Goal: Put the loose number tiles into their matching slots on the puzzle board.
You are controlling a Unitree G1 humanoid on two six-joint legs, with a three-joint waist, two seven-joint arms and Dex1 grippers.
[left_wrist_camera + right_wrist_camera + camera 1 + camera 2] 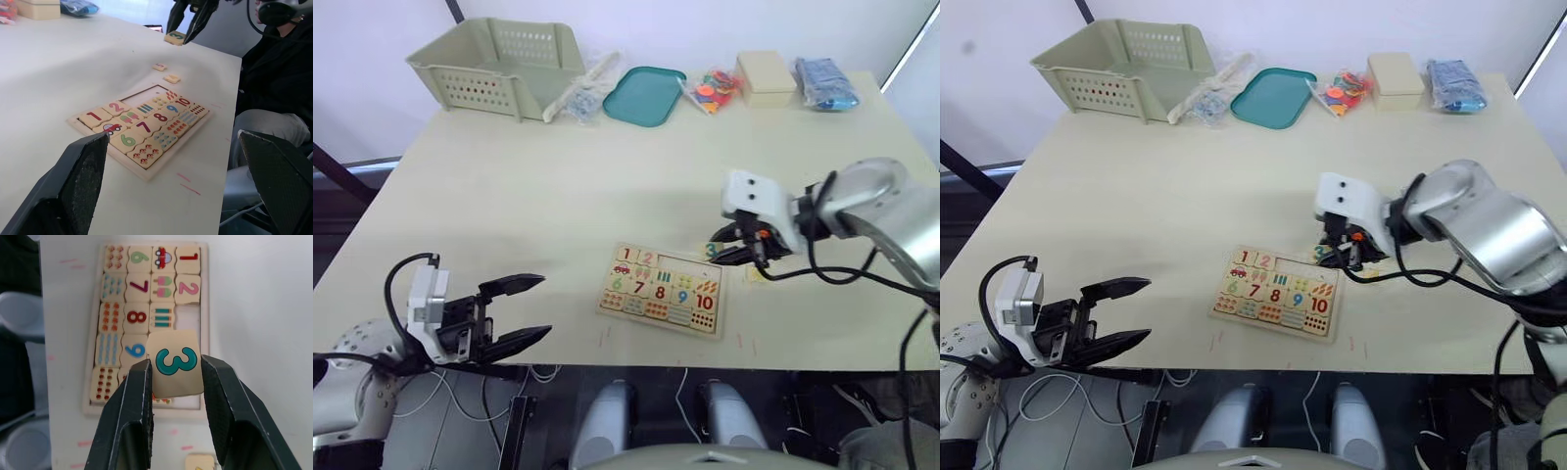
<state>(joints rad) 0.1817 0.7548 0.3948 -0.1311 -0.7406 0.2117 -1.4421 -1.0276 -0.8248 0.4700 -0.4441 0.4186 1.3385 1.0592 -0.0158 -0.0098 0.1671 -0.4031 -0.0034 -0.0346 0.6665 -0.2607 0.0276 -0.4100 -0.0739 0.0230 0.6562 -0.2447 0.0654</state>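
the 3 tile [176, 363], a pale wood square with a teal digit, is pinched between the two fingers of the right tool [176, 382] and held in the air just off the puzzle board's [663, 291] 2 o'clock corner. on the board, tiles 1 and 2 already sit in the top row; the rest of that row is an open slot strip [188, 318], bare wood next to the 2. two more loose tiles [166, 72] lie on the table [558, 196] just past the board's right edge, their digits too small to read.

the left tool [509, 313] hangs released, fingers spread and holding nothing, at the table's near edge around 8 o'clock from the board, well apart from it.

risks from here, as a judgement: the tile looks gripped near its lower half, so it could pivot or slip as it comes down. if it lands tilted, a corner may catch on the slot rim or ride up on the 2 beside it. it could also settle too far along the open strip, taking the 4 or 5 place. a hard push might slide the whole board on the smooth table.
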